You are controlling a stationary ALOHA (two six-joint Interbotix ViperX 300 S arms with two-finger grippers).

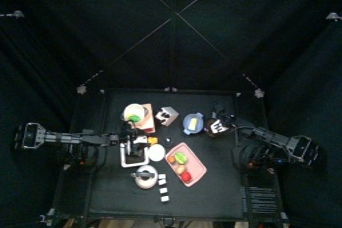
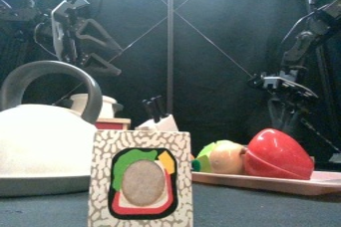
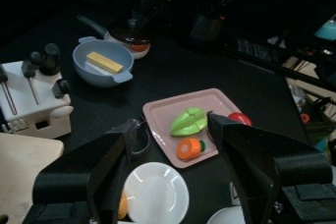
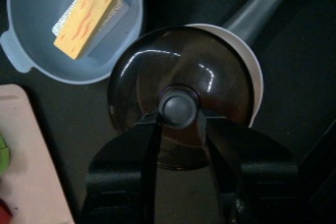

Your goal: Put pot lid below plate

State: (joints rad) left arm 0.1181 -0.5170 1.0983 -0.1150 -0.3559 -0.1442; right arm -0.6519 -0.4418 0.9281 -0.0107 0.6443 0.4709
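While blue pot (image 4: 29,46) holds yellow slice (image 4: 86,16), R pincer (image 4: 180,118) over pot lid (image 4: 197,66), grip unclear, L pincer (image 3: 178,135) wide.

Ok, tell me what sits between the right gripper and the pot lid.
Nothing. The right wrist view shows the right gripper directly over the pot lid, open jaws flanking its knob.

Your right gripper (image 4: 184,135) sits centre-bottom of the wrist frame, jaws partly apart either side of a dark knob, while the left gripper (image 3: 178,154) hangs open at bottom centre, arm in from frame left.
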